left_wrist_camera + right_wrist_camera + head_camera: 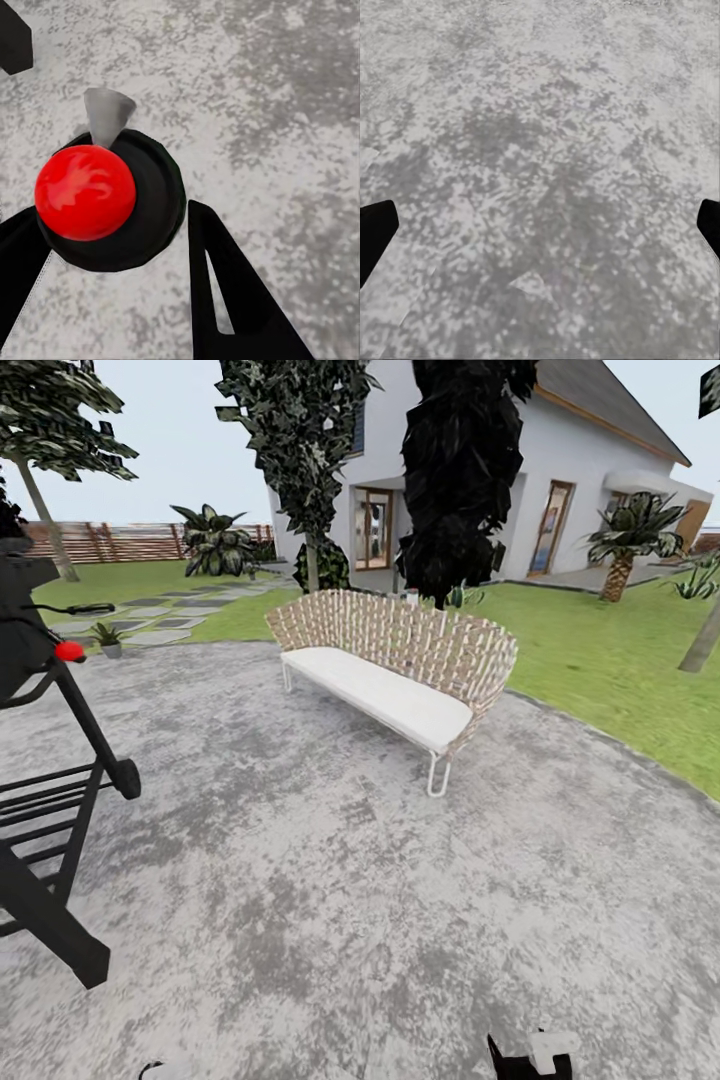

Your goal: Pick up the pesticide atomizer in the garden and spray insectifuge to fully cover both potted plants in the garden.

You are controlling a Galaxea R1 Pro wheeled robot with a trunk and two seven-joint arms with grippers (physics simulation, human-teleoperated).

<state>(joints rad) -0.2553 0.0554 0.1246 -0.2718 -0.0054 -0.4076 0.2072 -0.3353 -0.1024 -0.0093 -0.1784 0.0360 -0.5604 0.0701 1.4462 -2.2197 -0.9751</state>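
Observation:
One potted plant [108,636], a low green rosette in a tiny grey pot, stands at the far left edge of the round grey patio [330,880], beside the stepping stones. More pointed green leaves [457,597] poke up behind the bench; no pot is visible under them. The pesticide atomizer is between my left gripper's fingers. My right gripper [540,229] hangs open over bare paving, its dark fingertips [375,234] at the picture's edges. My left gripper [120,300] is closed on the atomizer, and between its black fingers [232,300] show the atomizer's red ball-shaped top and black round body.
A woven bench [395,660] with a white cushion stands mid-patio. A black barbecue frame [50,830] with a red knob [68,651] stands at the left. Behind are lawn [620,670], dark trees [460,480], a palm [625,545], a white house and a wood fence [110,542].

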